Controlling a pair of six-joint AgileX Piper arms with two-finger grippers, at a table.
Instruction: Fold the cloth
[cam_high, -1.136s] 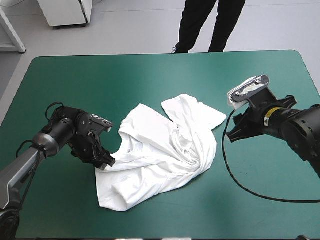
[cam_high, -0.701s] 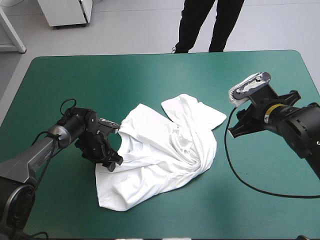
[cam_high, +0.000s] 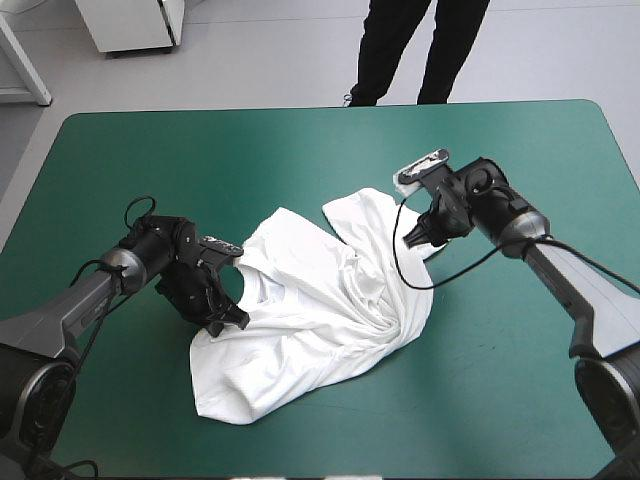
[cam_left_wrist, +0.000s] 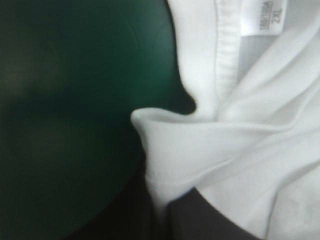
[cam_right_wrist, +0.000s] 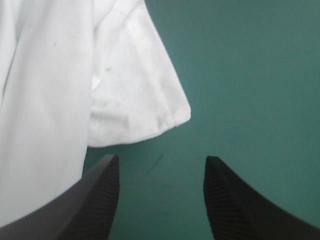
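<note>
— Teal-green table cover (cam_high: 300, 150), and mid-table the white short-sleeved T-shirt (cam_high: 320, 320) lies half-crumpled, twisted at its middle. What's new?
— Right gripper (cam_high: 415, 238) has swung in from the table's right side to the shirt's far-right sleeve corner (cam_right_wrist: 165, 112). Its black fingers stand apart, empty, with the corner just ahead of them. Left gripper (cam_high: 228, 318) has nudged in at the left edge, all but closed on a fold (cam_left_wrist: 170, 130).
— Meaning?
— Likely a two-handed lift to spread it. Folding proper hasn't begun.
</note>
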